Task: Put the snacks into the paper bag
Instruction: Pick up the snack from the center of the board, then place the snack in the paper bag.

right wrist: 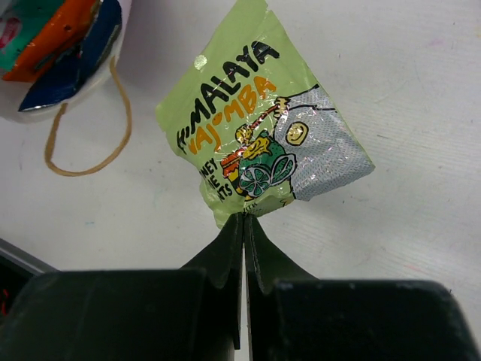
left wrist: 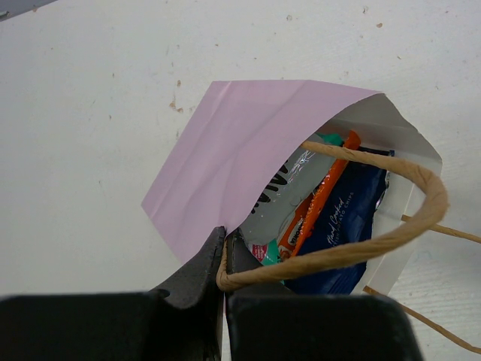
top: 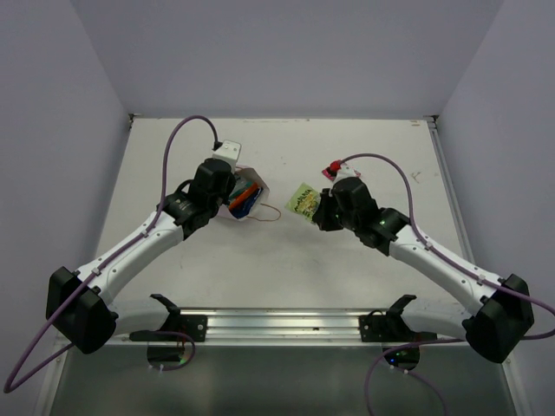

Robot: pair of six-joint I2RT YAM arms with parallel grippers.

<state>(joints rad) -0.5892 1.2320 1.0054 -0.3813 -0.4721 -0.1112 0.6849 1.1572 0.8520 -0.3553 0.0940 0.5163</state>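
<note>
Looking down on a white table [top: 286,277] between two black-and-white robot arms. On the left, pinched by the left gripper [left wrist: 224,239]: the near rim of a small pale pink rectangular paper bag [left wrist: 240,150] together with one thin tan string handle [left wrist: 353,252], jaws closed to a sliver on both. Seemingly lying on its side at the middle-left of the table, mouth turned toward the right arm. Most likely gripped this way to stop it sliding and to hold the opening agape for the next packet. Already inside, overlapping: a flat orange foil packet [left wrist: 325,197], a dark blue packet [left wrist: 347,229], a silver-grey packet with black lettering [left wrist: 289,180] and slivers of a teal-green packet [left wrist: 329,140]. On the right, clamped by the right gripper [right wrist: 244,219]: the bottom edge of a yellow-green foil packet printed with a lime drawing [right wrist: 255,128], jaws shut on the seam. Held clear of the table by the look of it, near the bag's mouth but apart from it, not yet bagged. Farther back, beside the right wrist: a small pink-red object [top: 332,171], probably the last packet, too small to read. Hard to judge from above: the gap between held packet and bag. Cut off in the left wrist view: the far end of the second handle. Hidden under the other packets: most of the teal-green one.
</note>
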